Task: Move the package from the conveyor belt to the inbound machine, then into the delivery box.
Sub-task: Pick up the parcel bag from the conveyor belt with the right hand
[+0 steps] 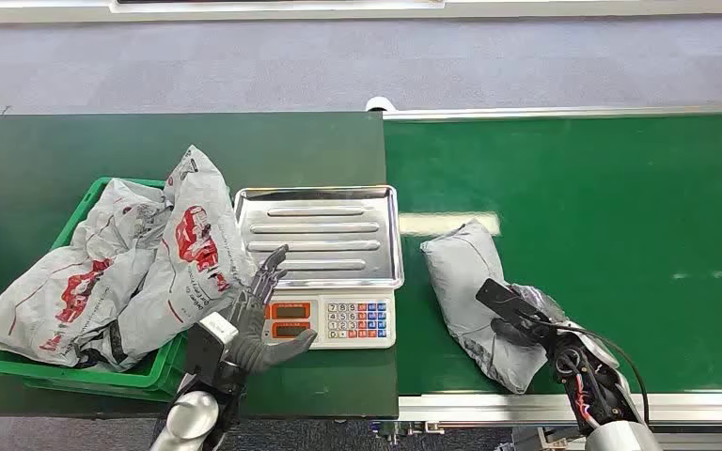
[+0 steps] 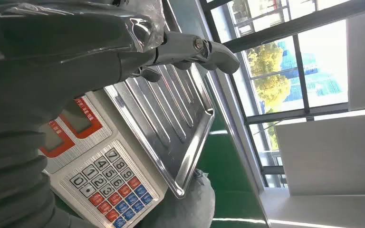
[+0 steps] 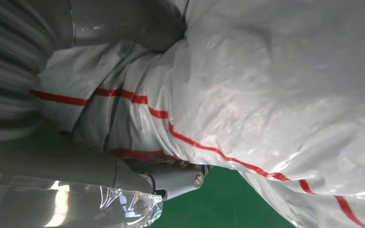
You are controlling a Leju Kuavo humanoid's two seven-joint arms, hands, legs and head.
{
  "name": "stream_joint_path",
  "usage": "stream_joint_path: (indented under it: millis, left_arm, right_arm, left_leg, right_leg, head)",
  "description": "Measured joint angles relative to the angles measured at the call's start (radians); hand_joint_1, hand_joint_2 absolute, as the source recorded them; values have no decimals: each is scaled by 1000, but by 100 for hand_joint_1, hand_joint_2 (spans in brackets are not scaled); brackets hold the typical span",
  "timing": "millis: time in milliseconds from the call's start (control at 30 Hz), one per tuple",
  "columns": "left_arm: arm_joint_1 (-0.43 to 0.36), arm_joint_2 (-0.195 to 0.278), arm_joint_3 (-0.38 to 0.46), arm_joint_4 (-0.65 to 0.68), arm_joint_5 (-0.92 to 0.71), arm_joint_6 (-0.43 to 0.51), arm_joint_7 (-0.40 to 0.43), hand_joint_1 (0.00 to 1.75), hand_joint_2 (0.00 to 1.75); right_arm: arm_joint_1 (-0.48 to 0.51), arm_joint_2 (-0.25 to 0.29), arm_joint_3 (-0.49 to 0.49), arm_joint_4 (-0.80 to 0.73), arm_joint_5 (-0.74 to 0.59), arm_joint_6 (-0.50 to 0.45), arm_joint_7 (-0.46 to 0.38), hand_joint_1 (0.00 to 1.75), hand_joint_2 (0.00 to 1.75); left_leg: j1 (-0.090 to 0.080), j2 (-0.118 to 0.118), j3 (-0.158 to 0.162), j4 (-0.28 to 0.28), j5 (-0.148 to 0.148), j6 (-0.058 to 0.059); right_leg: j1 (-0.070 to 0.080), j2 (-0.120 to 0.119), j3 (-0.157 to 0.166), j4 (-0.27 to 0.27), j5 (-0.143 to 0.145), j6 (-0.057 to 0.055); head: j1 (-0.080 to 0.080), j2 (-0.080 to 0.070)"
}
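Fingers of the right hand (image 1: 525, 324) clamp the grey plastic package (image 1: 475, 291); lift clear before swinging to the steel scale tray (image 1: 324, 235). Left hand (image 1: 261, 324) hovers, fingers spread, holding nothing.

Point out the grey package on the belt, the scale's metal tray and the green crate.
grey package (image 1: 463, 268), head view, upper half of the bag.
metal tray (image 1: 320, 235), head view, ribbed centre.
green crate (image 1: 83, 212), head view, far rim.

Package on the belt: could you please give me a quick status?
Right hand grips package, still on belt. Left hand open by scale. Scale tray bare.
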Motion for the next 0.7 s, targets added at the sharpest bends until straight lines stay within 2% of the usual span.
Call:
stream_joint_path:
  millis: [367, 600, 700]
  left_arm:
    - [18, 0, 13, -19, 0, -6, 1, 0, 175]
    - [31, 0, 19, -37, 0, -7, 1, 0, 175]
    - [36, 0, 22, -44, 0, -6, -1, 0, 175]
  right_arm:
    - [8, 9, 0, -23, -19, -45, -14, 175, 175]
    - [36, 18, -1, -69, -70, -75, -75, 175, 175]
    - [56, 23, -8, -106, -108, -118, -103, 175, 175]
  left_leg:
    - [0, -1, -3, 0, 0, 0]
    - [0, -1, -8, 0, 0, 0]
    - [0, -1, -11, 0, 0, 0]
  right_leg:
    - [0, -1, -3, 0, -1, 1]
    - [0, -1, -7, 0, -1, 1]
    - [0, -1, -9, 0, -1, 1]
  head:
    - [0, 0]
    - [0, 0]
    - [0, 0]
